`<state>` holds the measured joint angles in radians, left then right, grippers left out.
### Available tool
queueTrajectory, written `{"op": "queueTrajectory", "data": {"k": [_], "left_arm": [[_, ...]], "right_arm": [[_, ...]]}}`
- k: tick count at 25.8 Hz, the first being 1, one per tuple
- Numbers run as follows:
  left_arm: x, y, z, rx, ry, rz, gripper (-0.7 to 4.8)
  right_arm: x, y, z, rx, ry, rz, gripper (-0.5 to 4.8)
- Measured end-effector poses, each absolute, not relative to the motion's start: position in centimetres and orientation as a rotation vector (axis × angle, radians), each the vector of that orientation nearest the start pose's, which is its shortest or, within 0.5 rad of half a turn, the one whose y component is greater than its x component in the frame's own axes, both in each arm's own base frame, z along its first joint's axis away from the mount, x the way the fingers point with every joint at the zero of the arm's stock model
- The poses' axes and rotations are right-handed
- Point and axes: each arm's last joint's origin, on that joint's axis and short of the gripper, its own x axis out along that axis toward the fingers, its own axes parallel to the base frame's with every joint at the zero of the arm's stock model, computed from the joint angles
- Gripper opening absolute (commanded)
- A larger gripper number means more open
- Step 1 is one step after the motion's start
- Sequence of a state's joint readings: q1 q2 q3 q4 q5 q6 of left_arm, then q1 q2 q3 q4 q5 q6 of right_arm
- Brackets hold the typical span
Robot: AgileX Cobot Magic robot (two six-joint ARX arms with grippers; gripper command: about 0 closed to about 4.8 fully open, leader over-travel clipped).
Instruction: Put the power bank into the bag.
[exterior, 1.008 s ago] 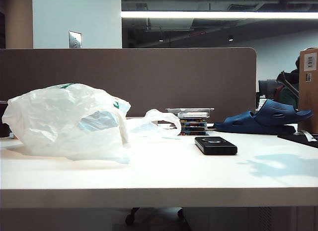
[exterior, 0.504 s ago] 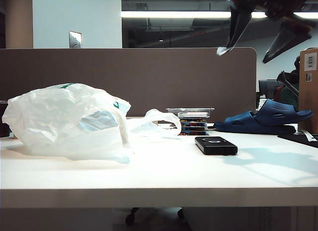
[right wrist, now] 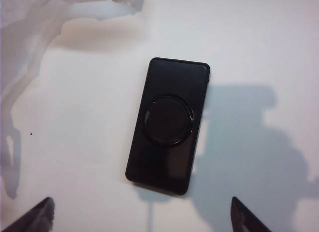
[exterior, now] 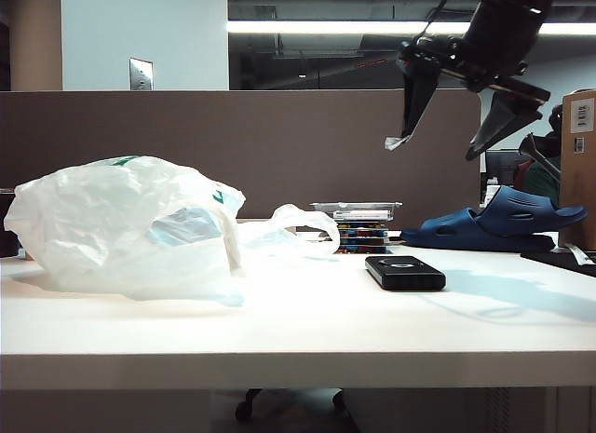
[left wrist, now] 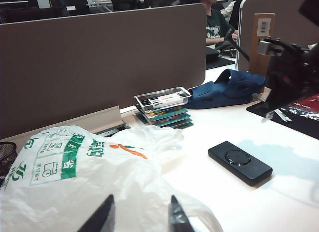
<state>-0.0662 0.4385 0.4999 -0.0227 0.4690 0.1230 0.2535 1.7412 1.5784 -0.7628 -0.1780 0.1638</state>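
High at about one o'clock in the exterior view, the right hand [exterior: 453,126] hangs well above the surface [exterior: 298,335], its two fingers spread wide and holding nothing, tips pointing down. Its wrist view looks straight down on the power bank [right wrist: 168,124], which lies flat between the two fingertips [right wrist: 37,214] seen at the picture's edge, with a raised round ring on its top face. On the surface the power bank [exterior: 404,272] sits at about five o'clock from the bag's loop handle [exterior: 303,230], apart from it and clear of everything else.

The left hand [left wrist: 140,214] is held back from the bag [left wrist: 75,192], well above the table, fingers partly parted and gripping nothing that can be seen. The bag [exterior: 130,228] lies slumped at nine o'clock in the exterior view, well apart from the power bank.

The step in hand looks like the approach for the pick: the right hand needs to descend squarely over the slab, straddle its narrow sides and close. The bag's mouth probably has to be held open first, which seems the left hand's job.

Green print with boxed characters runs across the bag, too crumpled to read. A barcode label [left wrist: 263,27] shows on the cardboard box beyond the blue slipper [exterior: 498,223]; its digits are illegible.
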Motion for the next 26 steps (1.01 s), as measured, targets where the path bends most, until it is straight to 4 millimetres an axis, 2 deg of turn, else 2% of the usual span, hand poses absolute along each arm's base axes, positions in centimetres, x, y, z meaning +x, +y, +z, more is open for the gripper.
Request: {"op": "queueTrajectory", "data": {"k": [9,15,17,22,26], "left_arm": [[11.4,-2.1,29.4,0.128,-0.071,-0.532,1.34],[11.4,-2.1,29.4,0.127,-0.068,-0.532,1.34],[11.4,-2.1,29.4,0.127,-0.066,-0.532,1.34],[11.4,-2.1,29.3,0.125,-0.056,-0.533,1.34],[11.4,-2.1,29.2,0.124,-0.052,-0.533,1.34]], "right_arm": [[38.3,10.6,30.9,0.111,1.041,0.309,4.79],[39.9,12.2,30.2,0.090,1.088,0.302,4.79],[40.9,13.2,29.2,0.057,1.134,0.279,4.79],[41.7,14.5,27.6,0.000,1.193,0.235,4.79],[42.5,15.3,25.3,-0.011,1.227,0.185,4.79]]}}
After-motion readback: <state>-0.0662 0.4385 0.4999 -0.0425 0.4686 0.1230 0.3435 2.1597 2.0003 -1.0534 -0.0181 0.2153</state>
